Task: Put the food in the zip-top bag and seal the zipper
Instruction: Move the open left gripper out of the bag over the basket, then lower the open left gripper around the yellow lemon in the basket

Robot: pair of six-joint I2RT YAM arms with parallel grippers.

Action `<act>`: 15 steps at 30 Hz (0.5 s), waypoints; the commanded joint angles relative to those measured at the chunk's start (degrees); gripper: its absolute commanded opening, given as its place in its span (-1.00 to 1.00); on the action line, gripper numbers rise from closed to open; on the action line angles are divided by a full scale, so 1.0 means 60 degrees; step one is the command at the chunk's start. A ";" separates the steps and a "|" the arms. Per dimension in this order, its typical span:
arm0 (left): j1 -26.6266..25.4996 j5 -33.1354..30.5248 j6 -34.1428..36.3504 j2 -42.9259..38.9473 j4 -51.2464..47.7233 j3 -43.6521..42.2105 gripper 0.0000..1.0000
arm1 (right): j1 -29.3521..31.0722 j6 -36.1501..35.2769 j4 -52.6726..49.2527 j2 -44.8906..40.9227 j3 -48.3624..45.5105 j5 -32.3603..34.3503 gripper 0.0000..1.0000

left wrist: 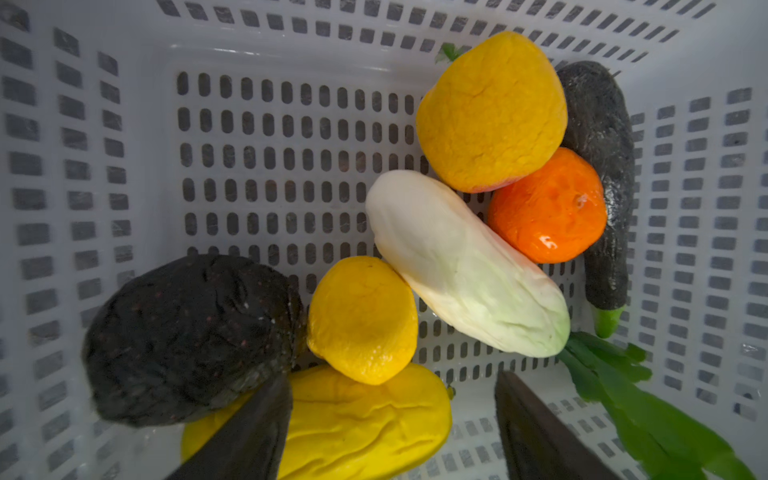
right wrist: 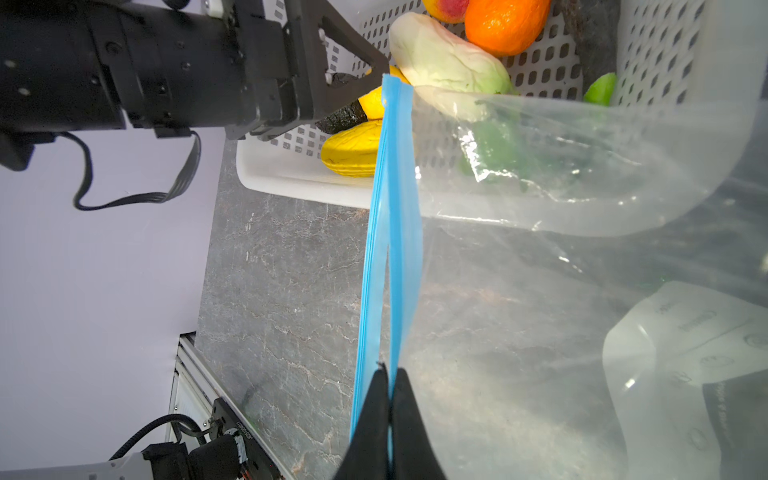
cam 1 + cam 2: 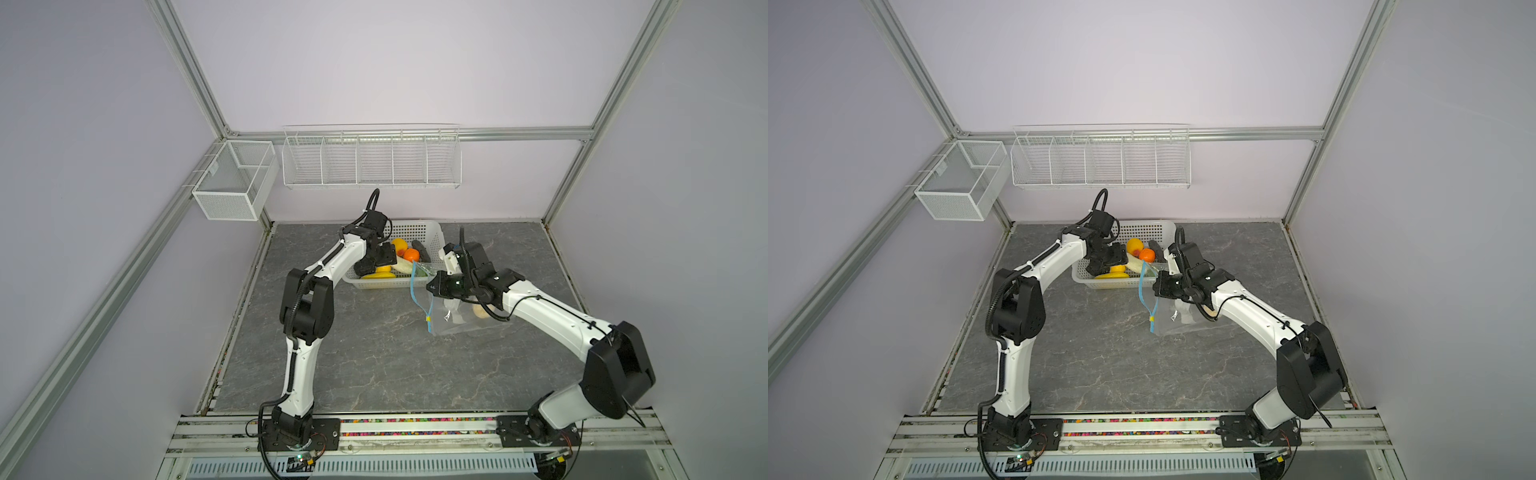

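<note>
While right hand [image 2: 390,374] clenches zipper [image 2: 388,208], released left hand [image 1: 392,376] overhangs seven food pieces [image 1: 465,266].

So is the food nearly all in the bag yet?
Not nearly. One beige piece seems inside the bag. The right pincer pinches its zipper; the left pincer hangs open over the basket. Most food lies there, and the zipper is open.
</note>
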 commanded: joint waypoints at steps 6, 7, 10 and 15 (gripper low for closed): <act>-0.0018 -0.0437 0.0238 0.0694 -0.0534 0.0607 0.54 | -0.0116 -0.0100 0.0128 0.0054 0.0027 -0.0094 -0.87; -0.0018 -0.0480 0.0235 0.0753 -0.0542 0.0639 0.53 | -0.0107 -0.0092 0.0130 0.0057 0.0013 -0.0106 -0.87; -0.0005 -0.0650 0.0256 0.1017 -0.0619 0.0793 0.50 | -0.0107 -0.0078 0.0142 0.0090 0.0012 -0.0151 -0.87; -0.0003 -0.0688 0.0267 0.1316 -0.0619 0.1016 0.45 | -0.0118 -0.0094 0.0128 0.0116 -0.0002 -0.0152 -0.87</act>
